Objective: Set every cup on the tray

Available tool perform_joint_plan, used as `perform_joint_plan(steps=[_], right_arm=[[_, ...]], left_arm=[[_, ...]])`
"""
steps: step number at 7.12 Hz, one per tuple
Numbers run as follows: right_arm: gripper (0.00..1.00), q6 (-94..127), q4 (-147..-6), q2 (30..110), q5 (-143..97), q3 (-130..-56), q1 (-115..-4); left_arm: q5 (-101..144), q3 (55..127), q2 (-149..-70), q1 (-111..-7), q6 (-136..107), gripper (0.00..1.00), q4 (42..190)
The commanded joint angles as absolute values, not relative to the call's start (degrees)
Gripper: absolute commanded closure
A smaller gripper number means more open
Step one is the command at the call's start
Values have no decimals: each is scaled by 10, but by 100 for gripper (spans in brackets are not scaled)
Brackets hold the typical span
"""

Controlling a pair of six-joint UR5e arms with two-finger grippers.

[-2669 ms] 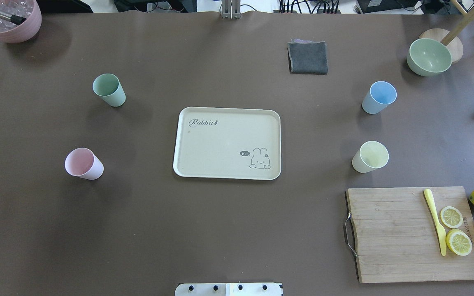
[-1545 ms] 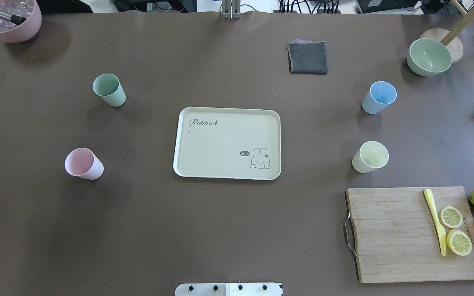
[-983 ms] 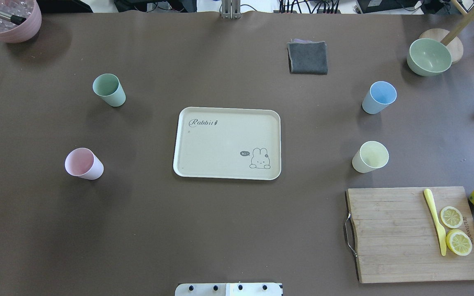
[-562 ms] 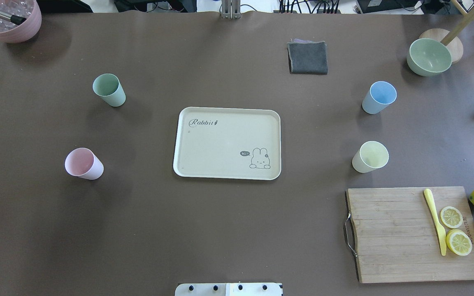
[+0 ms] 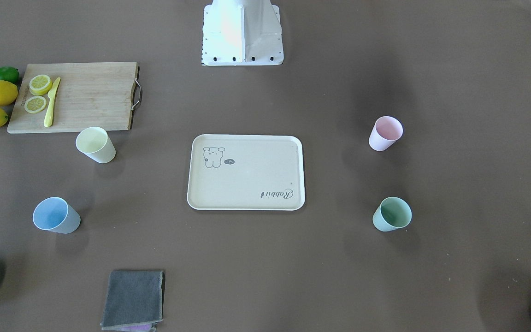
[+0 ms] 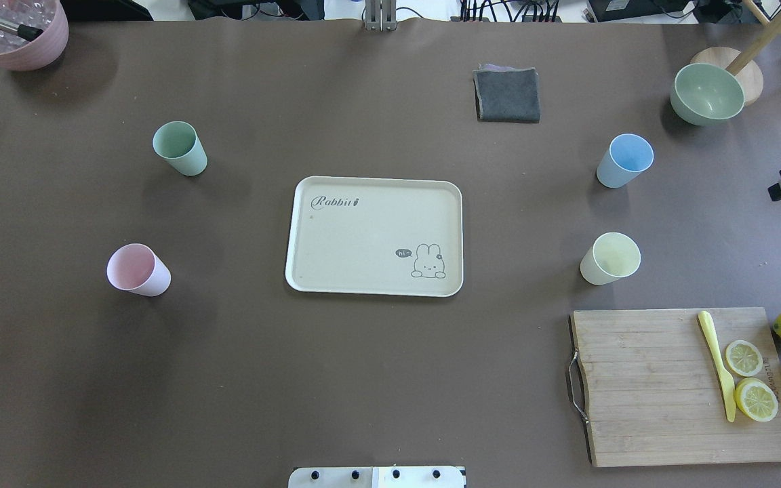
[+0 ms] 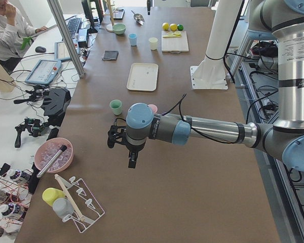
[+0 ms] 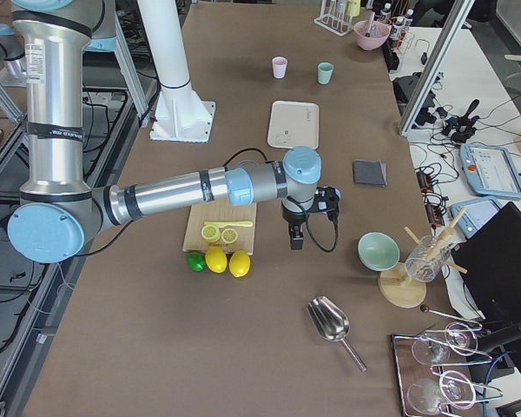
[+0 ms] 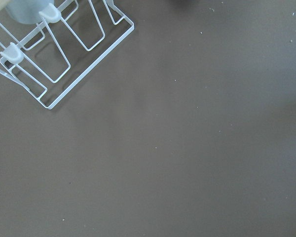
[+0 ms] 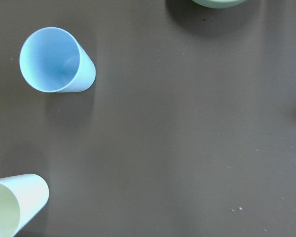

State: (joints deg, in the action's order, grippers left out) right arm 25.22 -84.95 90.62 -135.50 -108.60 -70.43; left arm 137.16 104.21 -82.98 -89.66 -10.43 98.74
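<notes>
Clearly nothing is done yet. Front-facing: the tray lies bare at the centre of the table, with the yellow cup, blue cup, pink cup and green cup upright, well apart around it. Overhead: its long axis runs left-right. Side views: the left gripper and right gripper hover; whether they are open, I cannot tell.

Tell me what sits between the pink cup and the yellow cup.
The tray lies between the pink cup and the yellow cup, shown in the overhead view.
</notes>
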Motion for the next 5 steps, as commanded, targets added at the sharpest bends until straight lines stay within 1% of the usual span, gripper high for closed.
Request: perform_joint_plan(steps=[1,3,5], right_arm=[[1,378,-764,901,-1330,-1086,-619],[2,422,-760,872,-1311,-1083,-570],[2,424,-760,861,-1291,-1075,-526]], left_arm=[[1369,1057,-836,-825,-226,3,1053],[1359,1078,-853,-779,-290,3,1056],[1333,1104,-855,-727,-341,3,1059]])
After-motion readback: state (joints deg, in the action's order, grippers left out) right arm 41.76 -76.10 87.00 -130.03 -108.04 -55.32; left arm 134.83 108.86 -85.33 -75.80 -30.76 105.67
